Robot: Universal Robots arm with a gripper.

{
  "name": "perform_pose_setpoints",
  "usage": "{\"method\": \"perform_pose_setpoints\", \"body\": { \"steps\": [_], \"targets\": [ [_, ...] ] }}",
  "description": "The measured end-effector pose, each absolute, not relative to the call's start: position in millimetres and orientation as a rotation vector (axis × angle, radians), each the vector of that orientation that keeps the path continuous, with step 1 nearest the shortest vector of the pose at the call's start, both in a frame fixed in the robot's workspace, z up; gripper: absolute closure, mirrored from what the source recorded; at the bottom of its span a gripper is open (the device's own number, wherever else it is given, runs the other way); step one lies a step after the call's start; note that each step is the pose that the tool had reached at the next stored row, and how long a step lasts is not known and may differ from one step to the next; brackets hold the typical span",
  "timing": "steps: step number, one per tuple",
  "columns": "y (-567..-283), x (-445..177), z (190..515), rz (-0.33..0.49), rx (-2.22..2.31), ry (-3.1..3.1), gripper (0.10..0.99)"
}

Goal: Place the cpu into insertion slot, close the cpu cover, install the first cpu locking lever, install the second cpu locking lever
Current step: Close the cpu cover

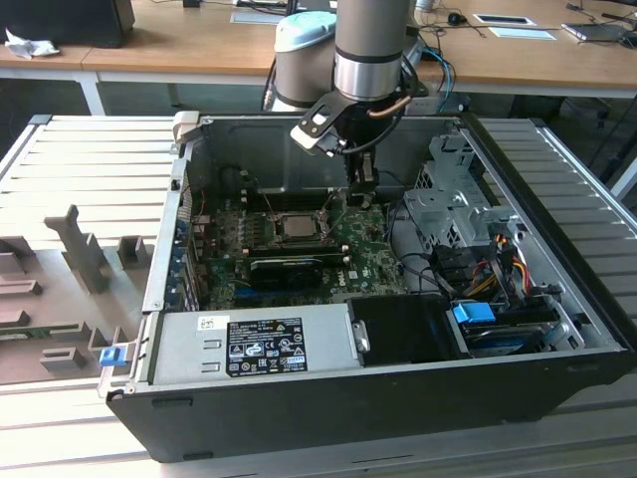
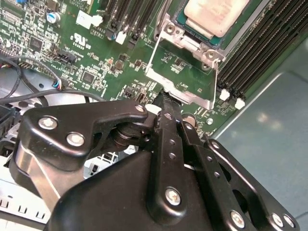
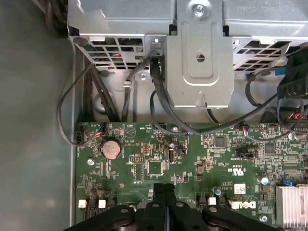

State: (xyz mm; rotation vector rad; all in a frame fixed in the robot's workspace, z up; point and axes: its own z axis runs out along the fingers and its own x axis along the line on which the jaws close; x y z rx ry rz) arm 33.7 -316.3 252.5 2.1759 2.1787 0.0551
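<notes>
Exterior view, slatted table, desks, closed claw

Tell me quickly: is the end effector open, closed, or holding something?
End effector: closed, fingers together, nothing visibly held; tip at the edge of the cpu cover.
</notes>
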Motion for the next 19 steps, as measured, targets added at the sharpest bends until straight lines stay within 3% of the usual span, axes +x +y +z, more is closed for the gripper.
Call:
{"method": "perform_pose_setpoints", "body": {
  "steps": [19],
  "targets": [
    [-316,-10,252,0.055,2.176,2.179,0.980]
  ]
}}
